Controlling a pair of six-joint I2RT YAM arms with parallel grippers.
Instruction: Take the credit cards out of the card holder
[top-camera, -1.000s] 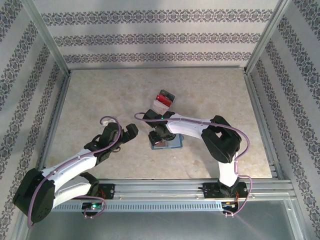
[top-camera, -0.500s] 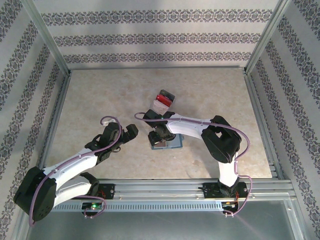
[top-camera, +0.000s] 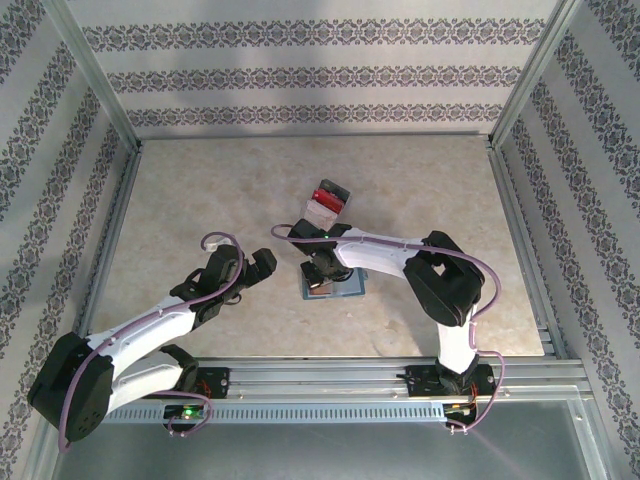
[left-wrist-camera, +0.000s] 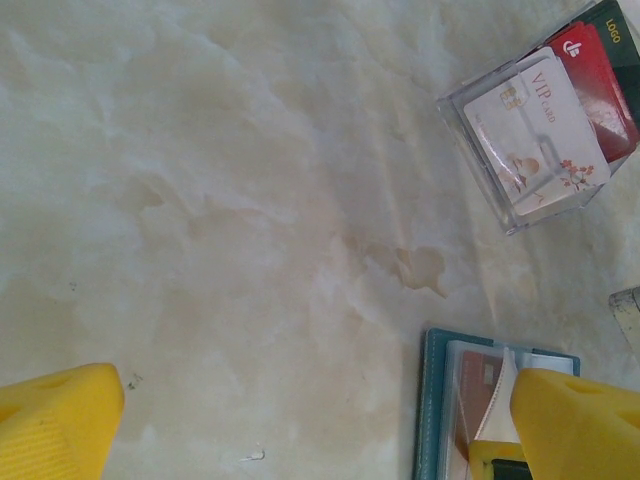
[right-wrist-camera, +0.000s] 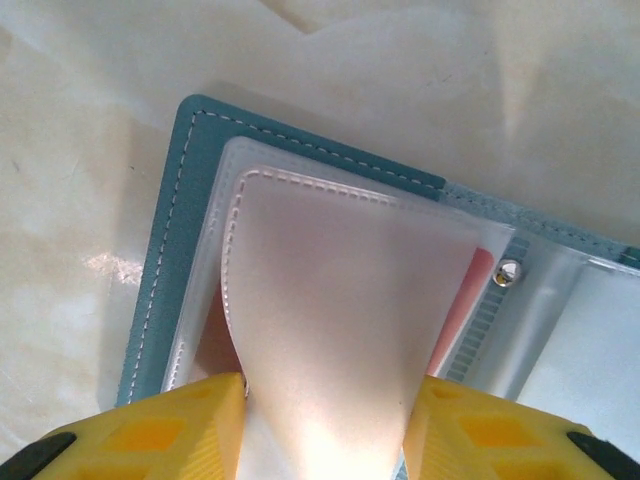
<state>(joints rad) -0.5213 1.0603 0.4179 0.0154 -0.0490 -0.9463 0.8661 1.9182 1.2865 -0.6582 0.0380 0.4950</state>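
The teal-blue card holder lies open on the table, its clear plastic sleeves showing. In the right wrist view its stitched teal cover frames a frosted sleeve that bulges up and narrows between my two yellow fingers. My right gripper is shut on that sleeve. A reddish credit card peeks out from under it. From above, the right gripper sits on the holder's left part. My left gripper hangs open to the left of the holder, nothing between its fingers.
A clear plastic box holding a white VIP card and red and dark cards stands just behind the holder. Metal rails border the table at the front and sides. Bare marbled tabletop spreads to the left and back.
My right gripper's fingers have closed in onto the plastic sleeve and pinched it. The left arm has stayed where it was.
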